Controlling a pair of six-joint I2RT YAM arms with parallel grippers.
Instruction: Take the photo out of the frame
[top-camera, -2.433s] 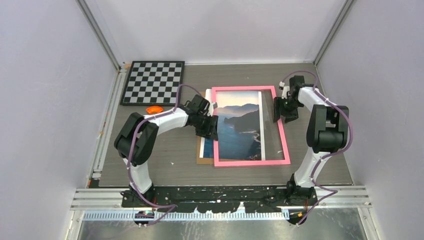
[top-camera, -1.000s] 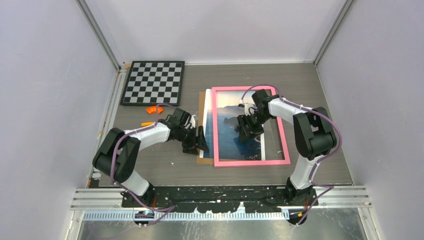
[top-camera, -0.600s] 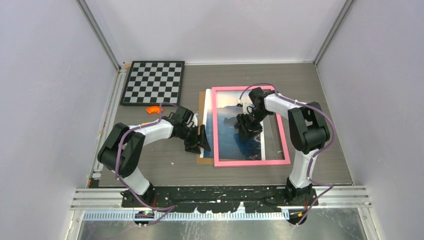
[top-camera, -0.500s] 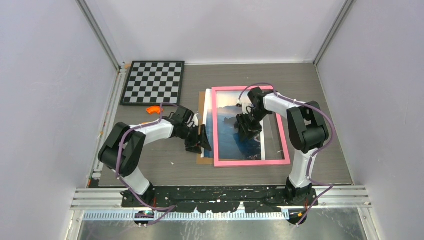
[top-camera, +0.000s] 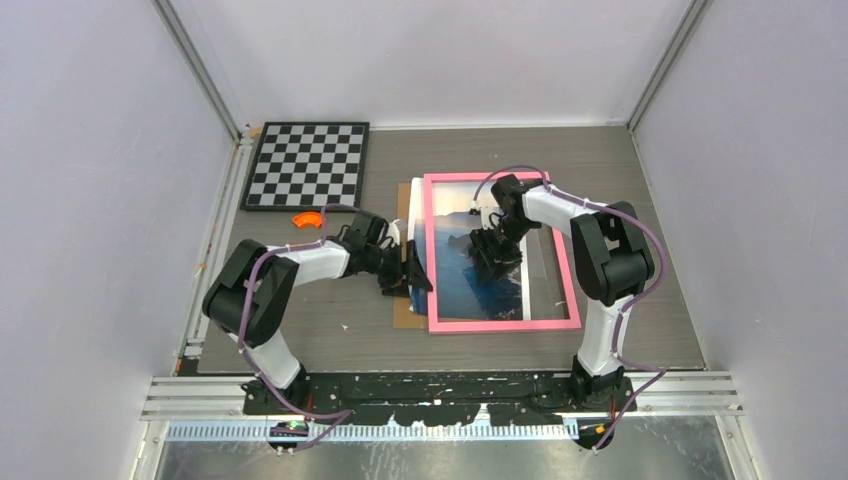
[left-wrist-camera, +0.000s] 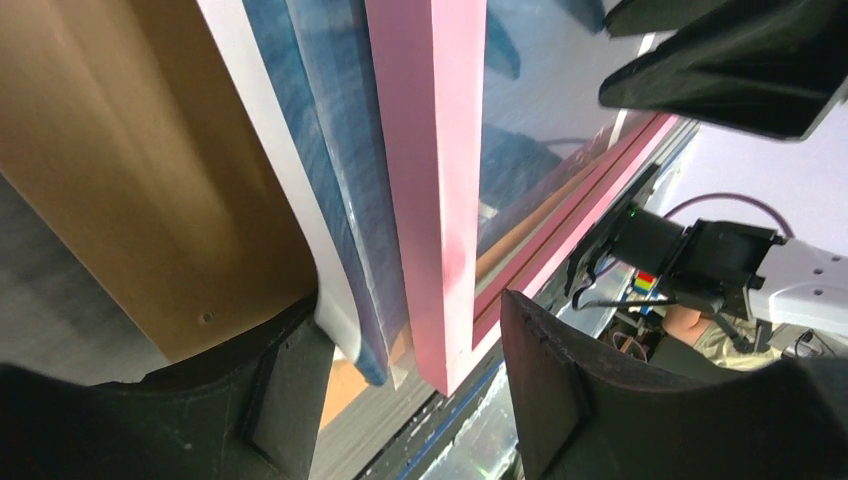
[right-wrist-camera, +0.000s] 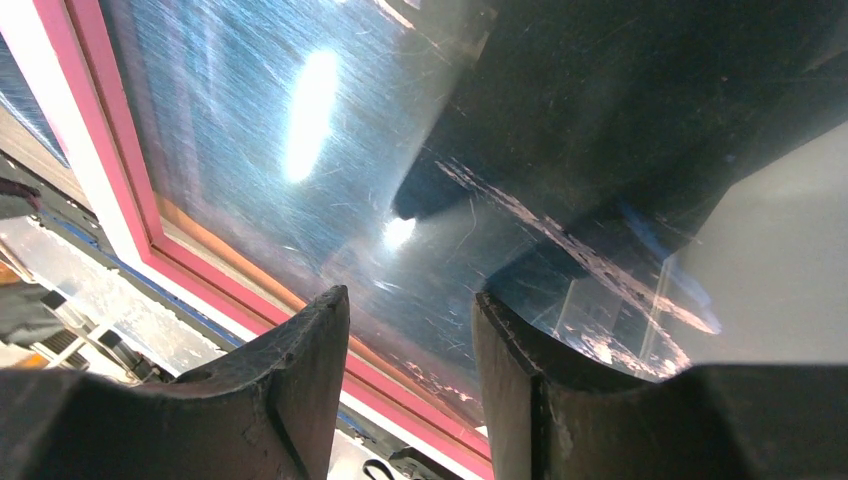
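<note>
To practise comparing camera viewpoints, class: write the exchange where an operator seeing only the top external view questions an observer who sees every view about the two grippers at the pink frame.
Operator: Is the left gripper clamped on anything?
Observer: No. The left gripper is open, straddling the frame's pink bar and the photo's protruding edge.
Operator: How are the layers stacked there?
Observer: The photo lies between a brown backing board and the pink bar.
Operator: And the right gripper?
Observer: The right gripper is open over a scratched clear pane showing glare.
</note>
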